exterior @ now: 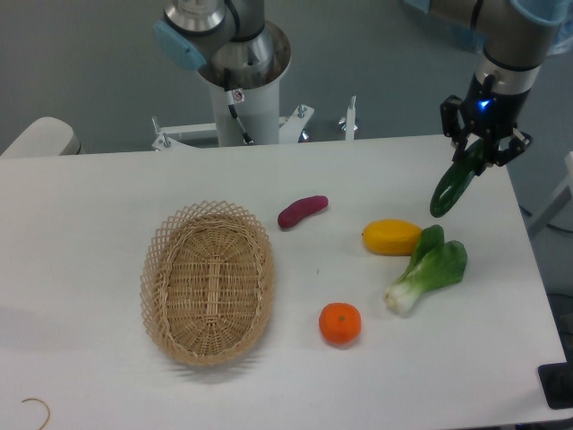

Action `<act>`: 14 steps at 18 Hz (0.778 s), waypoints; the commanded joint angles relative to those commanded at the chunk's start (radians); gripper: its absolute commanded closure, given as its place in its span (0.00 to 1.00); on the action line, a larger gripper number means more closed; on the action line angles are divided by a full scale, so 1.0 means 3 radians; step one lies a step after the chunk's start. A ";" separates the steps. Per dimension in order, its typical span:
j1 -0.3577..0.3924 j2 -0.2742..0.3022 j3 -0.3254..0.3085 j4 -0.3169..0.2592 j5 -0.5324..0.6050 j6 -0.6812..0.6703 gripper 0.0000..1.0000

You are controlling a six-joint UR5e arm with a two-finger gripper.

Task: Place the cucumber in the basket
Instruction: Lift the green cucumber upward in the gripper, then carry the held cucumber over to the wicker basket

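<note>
Basket point(208, 284) sitting left on the table point(89, 206), sweet potato point(303, 210) lying right of it, mango point(391, 237) and bok choy point(429, 268) farther right, orange point(340, 323) lying in front, cucumber point(454, 185) hanging from the gripper point(474, 156) behind the bok choy.

1. White tabletop point(376, 394), matte, lit evenly.
2. Wicker basket point(208, 283) sits left of centre, oval, long axis front to back.
3. Purple sweet potato point(303, 211) just right of the basket's far end.
4. Yellow fruit point(391, 237) touching the bok choy point(428, 269).
5. Orange point(340, 323) nearer the front, apart.
</note>
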 joint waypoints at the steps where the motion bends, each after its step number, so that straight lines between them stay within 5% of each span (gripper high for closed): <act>1: 0.0000 -0.0005 0.0000 0.0005 0.0000 -0.0005 1.00; 8: -0.0015 -0.0082 0.0000 0.0077 0.0010 -0.0015 1.00; 14: -0.0275 -0.0189 -0.0020 0.0353 0.0015 -0.0321 1.00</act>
